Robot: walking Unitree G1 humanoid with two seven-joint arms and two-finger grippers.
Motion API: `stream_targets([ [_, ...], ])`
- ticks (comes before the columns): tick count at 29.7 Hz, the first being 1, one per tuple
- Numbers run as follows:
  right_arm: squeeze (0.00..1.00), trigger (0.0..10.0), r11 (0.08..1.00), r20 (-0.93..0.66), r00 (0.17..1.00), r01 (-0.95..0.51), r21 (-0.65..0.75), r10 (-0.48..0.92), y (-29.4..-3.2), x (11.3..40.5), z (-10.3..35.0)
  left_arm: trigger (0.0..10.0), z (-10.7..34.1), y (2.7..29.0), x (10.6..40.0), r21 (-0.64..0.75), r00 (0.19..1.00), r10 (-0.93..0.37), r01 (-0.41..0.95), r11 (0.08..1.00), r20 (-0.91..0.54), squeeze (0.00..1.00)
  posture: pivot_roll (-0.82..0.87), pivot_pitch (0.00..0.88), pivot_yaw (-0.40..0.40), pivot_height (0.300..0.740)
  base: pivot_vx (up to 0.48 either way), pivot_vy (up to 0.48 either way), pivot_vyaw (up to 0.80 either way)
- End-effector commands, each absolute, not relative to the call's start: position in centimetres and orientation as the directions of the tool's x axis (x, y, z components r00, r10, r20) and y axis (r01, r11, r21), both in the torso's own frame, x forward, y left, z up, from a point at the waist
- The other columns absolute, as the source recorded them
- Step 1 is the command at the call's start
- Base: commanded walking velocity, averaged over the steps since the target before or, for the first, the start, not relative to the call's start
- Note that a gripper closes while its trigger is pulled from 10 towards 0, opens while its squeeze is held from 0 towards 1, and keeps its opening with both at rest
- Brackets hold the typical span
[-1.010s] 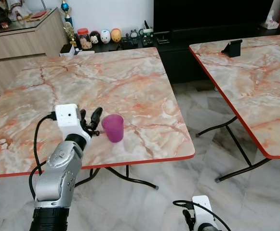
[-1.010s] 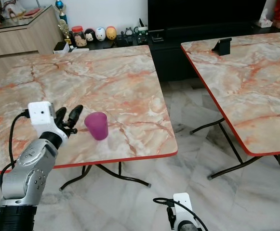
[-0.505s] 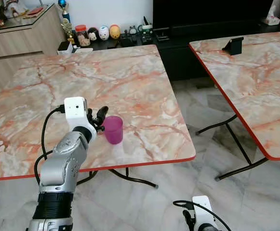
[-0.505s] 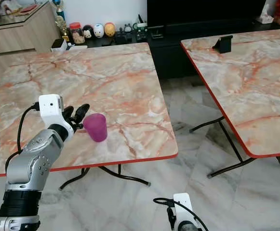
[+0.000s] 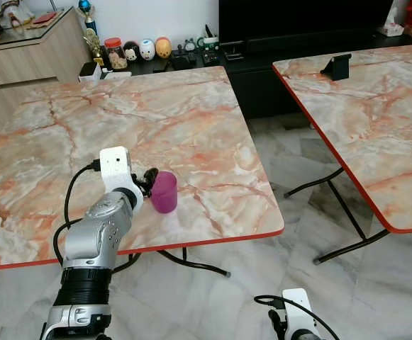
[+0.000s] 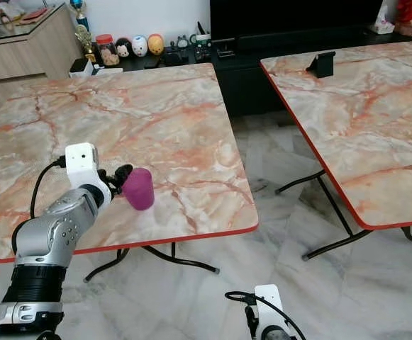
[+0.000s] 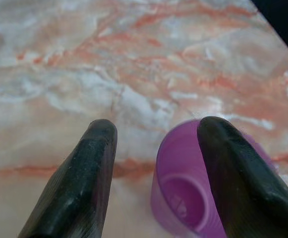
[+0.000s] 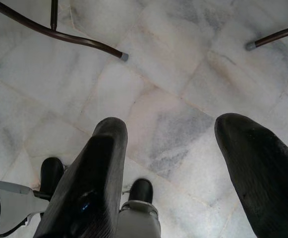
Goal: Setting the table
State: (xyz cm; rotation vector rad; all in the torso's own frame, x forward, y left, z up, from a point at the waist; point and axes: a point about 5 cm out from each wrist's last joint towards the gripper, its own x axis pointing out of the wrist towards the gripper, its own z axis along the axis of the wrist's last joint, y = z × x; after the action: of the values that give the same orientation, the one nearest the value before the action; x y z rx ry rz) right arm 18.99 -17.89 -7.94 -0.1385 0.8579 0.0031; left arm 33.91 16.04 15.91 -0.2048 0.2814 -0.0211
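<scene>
- The purple cup (image 5: pixel 164 191) stands upright on the marble-patterned surface (image 5: pixel 156 120), in the lower middle-left of the left eye frame, near the surface's red front edge.
- The left gripper (image 5: pixel 149 181) reaches in from the lower left and sits at the cup's left side, its white wrist camera block just behind it.
- In the left wrist view the 2 black fingers (image 7: pixel 84 168) are spread apart; 1 finger lies over the cup's rim (image 7: pixel 183 198) and the other stands clear of it over bare marble, so the cup is not clamped.
- The cup's open mouth and pale inner base show in that wrist view.
- The right gripper (image 8: pixel 168 163) hangs low over the grey marble floor (image 8: pixel 158 74), fingers parted and holding nothing, with black table legs at the frame's top.
- A 2nd marble surface (image 5: pixel 376 120) fills the right of the frame, carrying a small black stand (image 5: pixel 336 66) at its far edge.
- A wooden cabinet (image 5: pixel 28 64) and a row of small figurines (image 5: pixel 138 51) sit in the upper left.
</scene>
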Motion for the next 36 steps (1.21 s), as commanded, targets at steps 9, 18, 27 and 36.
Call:
stream_targets([
  [9,0.0,10.0,0.992,-0.738,0.674,-0.075,-0.106,-0.027,-16.7,19.6,-7.7,10.0,16.3,16.3,33.9,-0.18,0.952,-0.042,-0.013,0.984,-0.302,0.0,-0.04,0.0,0.087,0.74,0.0,0.0,0.0],
  [18,0.0,10.0,0.992,-0.739,0.673,-0.075,-0.106,-0.028,-16.7,19.6,-7.7,10.0,16.0,16.1,33.8,-0.165,0.941,-0.054,-0.002,0.986,-0.333,0.0,-0.04,0.0,0.088,0.74,0.0,0.0,0.0],
  [27,0.0,10.0,0.991,-0.731,0.682,-0.077,-0.105,-0.025,-16.5,19.8,-7.6,0.0,16.1,15.9,33.8,-0.166,0.942,-0.059,0.004,0.986,-0.33,0.0,-0.04,0.0,0.088,0.74,0.0,0.0,0.0],
  [36,0.0,10.0,0.991,-0.734,0.678,-0.078,-0.106,-0.025,-16.6,19.7,-7.6,0.0,16.1,15.9,33.8,-0.164,0.942,-0.063,0.009,0.986,-0.329,0.0,-0.04,0.0,0.088,0.74,0.0,0.0,0.0],
])
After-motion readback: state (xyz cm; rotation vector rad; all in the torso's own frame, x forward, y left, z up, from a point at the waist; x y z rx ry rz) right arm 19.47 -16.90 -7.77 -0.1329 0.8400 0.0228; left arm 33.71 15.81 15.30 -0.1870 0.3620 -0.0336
